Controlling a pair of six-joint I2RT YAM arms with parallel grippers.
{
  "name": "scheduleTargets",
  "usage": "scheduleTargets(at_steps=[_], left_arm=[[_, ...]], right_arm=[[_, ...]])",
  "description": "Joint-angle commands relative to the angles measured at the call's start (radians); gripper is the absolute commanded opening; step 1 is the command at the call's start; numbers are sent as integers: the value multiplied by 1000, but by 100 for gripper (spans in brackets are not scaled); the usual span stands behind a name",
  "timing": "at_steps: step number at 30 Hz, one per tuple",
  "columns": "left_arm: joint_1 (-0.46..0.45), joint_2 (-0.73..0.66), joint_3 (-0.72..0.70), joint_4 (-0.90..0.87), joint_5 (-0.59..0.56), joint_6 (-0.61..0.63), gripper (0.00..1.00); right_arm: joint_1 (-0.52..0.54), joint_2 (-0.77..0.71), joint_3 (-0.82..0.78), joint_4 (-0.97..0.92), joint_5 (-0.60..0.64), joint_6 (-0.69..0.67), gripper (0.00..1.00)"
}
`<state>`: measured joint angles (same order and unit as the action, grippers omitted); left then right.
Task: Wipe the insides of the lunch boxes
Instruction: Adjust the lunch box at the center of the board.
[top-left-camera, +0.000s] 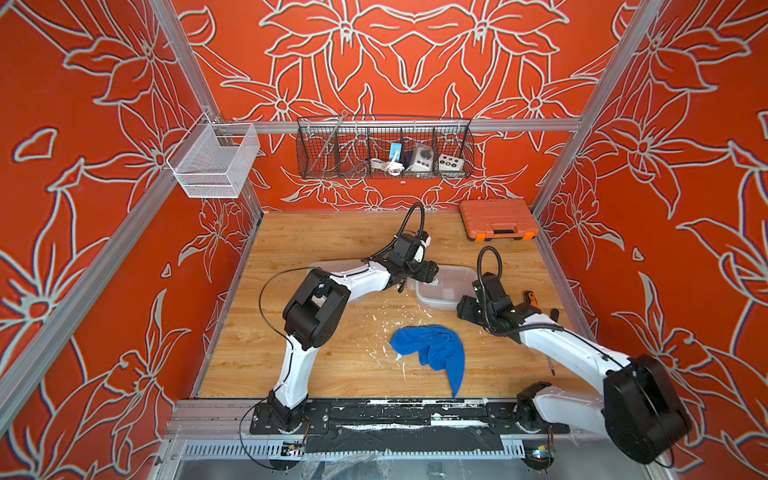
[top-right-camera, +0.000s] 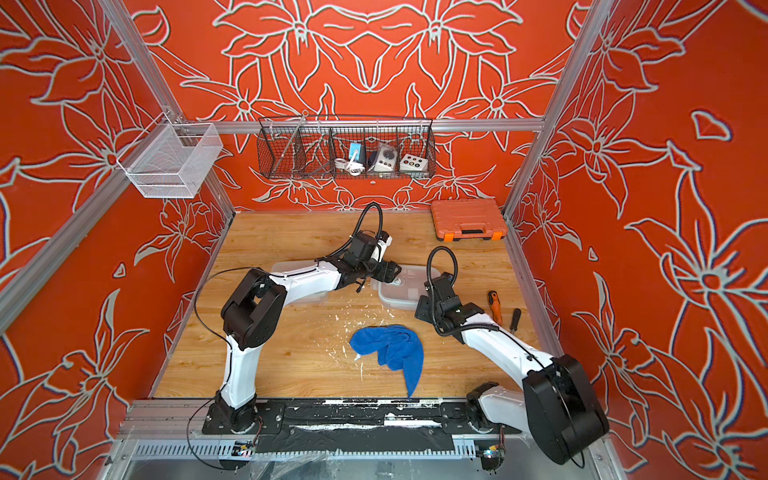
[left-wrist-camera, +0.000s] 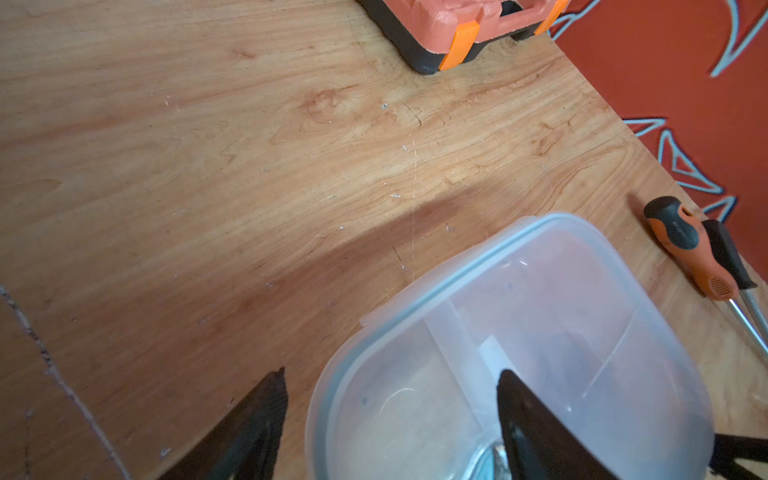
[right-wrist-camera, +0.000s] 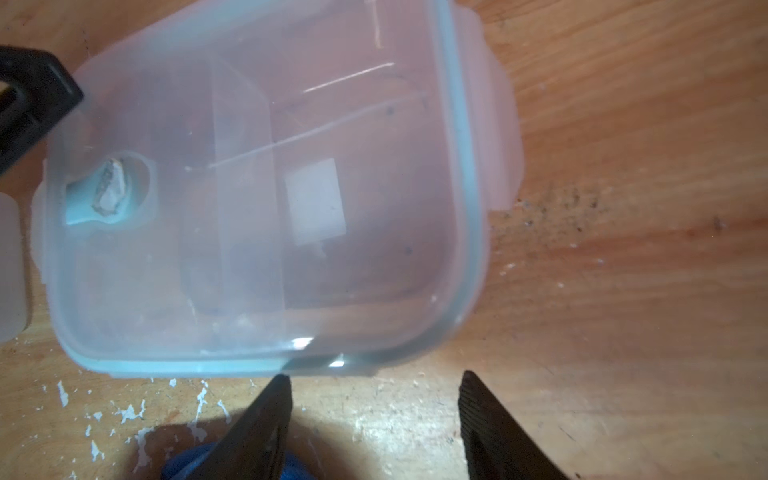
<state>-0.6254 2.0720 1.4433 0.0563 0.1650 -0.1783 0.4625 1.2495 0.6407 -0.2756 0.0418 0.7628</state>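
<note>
a: where is the divided lunch box (top-left-camera: 446, 289), and why there?
b: flat on the table (top-left-camera: 332, 232) between the 2 arms, with its lid apparently on. my guess is each arm can reach an end, so the lid can come off before any wiping.
a: and the 2nd lunch box (top-left-camera: 332, 264)?
b: just beside the divided one, mostly hidden under the left arm.
a: the blue cloth (top-left-camera: 432, 353)?
b: heaped nearer the robot, apart from both boxes, and nothing holds it. it is probably parked within reach for the wiping.
a: left claw (left-wrist-camera: 392, 372)?
b: released, jaws wide. in its wrist view 1 finger hangs over the lid and the other over bare wood outside the rim, so it straddles that end without clamping. i cannot tell whether the finger touches the lid.
a: right claw (right-wrist-camera: 376, 374)?
b: also released and empty. its tips sit just short of the box's near edge, and i see no contact.
a: anything in the way?
b: no. the orange tool case (top-left-camera: 496, 218) is in the far corner and the 2 screwdrivers (left-wrist-camera: 690, 249) are by the right wall, both well apart from the boxes.
</note>
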Motion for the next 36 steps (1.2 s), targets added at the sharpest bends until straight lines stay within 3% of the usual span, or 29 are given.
scheduleTargets(at_steps=[1,14,24,30,36], left_arm=[[0,-13,-59,31,34,25,76],[0,-115,-260,138,71,-31,70],[-16,-286,-468,244,69,-95,68],[-13,-433,-485,242,-76,-100,72],[46,-357,-249,149,-82,-47,81]], right_arm=[[-14,71,72,56,-12,-38,64],[-78,402,320,161,-116,-179,62],[-81,609,527,157,-217,-246,61],[-85,463,453,146,-109,-260,65],[-116,336,370,143,-101,-239,67]])
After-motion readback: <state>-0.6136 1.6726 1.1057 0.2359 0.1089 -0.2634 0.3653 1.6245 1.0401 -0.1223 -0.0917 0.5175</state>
